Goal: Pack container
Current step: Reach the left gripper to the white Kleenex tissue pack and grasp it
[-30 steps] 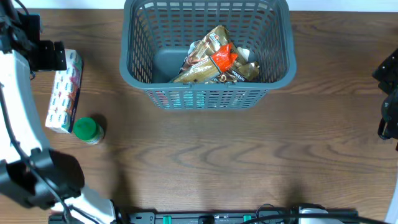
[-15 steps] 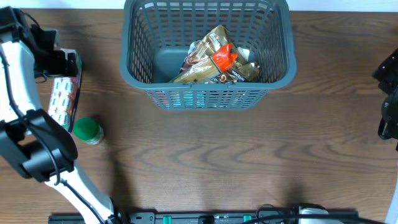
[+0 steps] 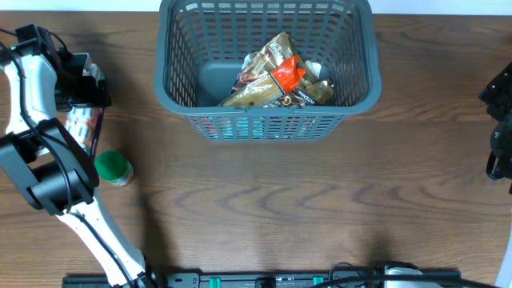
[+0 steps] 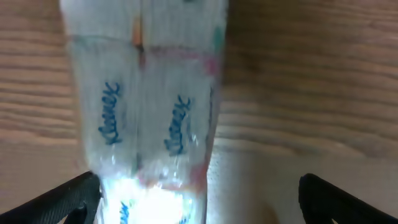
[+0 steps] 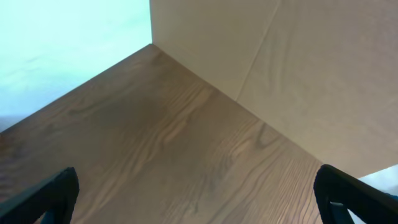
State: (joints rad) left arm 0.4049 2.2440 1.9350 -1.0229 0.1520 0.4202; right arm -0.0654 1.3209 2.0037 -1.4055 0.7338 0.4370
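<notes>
Fingers of the left gripper (image 4: 199, 206) stand spread wide at upper left, either side of a clear-wrapped white Kleenex tissue pack (image 4: 149, 106), not closed on it. Just below sits a small green-lidded jar (image 3: 114, 166). Top centre, the large grey-blue slatted plastic basket (image 3: 264, 120) holds shiny gold-brown snack packets (image 3: 276, 78). At the right edge, the right gripper (image 5: 199, 199) hangs open over the brown wooden table (image 3: 320, 208).

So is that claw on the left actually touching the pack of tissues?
Cannot tell. In the left wrist view the left gripper straddles the tissue pack, jaws open; one finger sits right at its edge, but glare hides any gap.
</notes>
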